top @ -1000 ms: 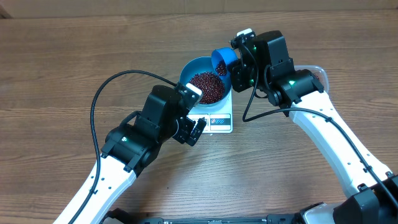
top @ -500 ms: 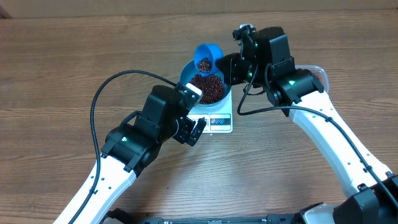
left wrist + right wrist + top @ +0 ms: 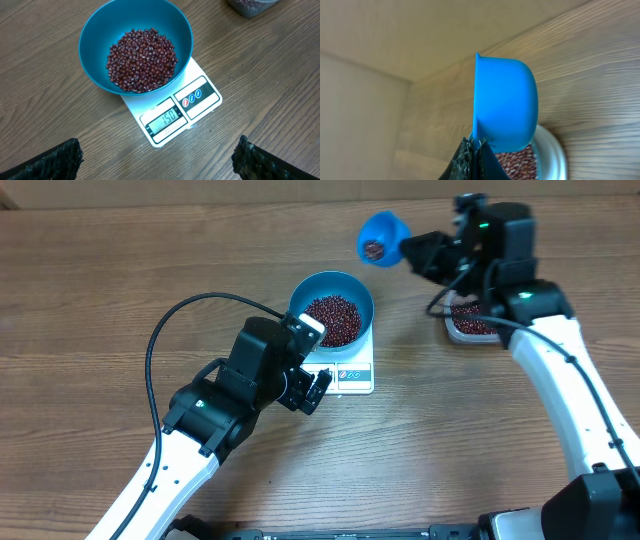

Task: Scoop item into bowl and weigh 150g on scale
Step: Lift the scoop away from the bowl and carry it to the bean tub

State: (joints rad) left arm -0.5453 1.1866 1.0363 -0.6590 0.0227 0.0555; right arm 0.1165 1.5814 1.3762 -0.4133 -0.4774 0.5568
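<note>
**A:** The round, deep blue bowl [image 3: 95,40] is seen seated on the small flat white square scale [image 3: 202,95], mid-scene. A loose heap of small dark red-brown beans [image 3: 142,60] is held inside it.

**B:** And "150" is shown on the scale's display [image 3: 164,119], along its near edge beside the buttons.

**A:** The left gripper [image 3: 157,150] is held wide open just near of the scale. Nothing is gripped between its fingers.

**B:** At the back, just right of centre now: the small blue plastic scoop [image 3: 382,237] is clamped by its handle in the right gripper [image 3: 415,252], jaws narrowed tight on it.

**A:** The scoop is held up in the air, tipped on its side, well apart from the bowl. A few beans are seen inside it.

**B:** The clear plastic tub [image 3: 475,325] of beans is spotted at the right, partly hidden under the right arm [image 3: 540,360].
</note>
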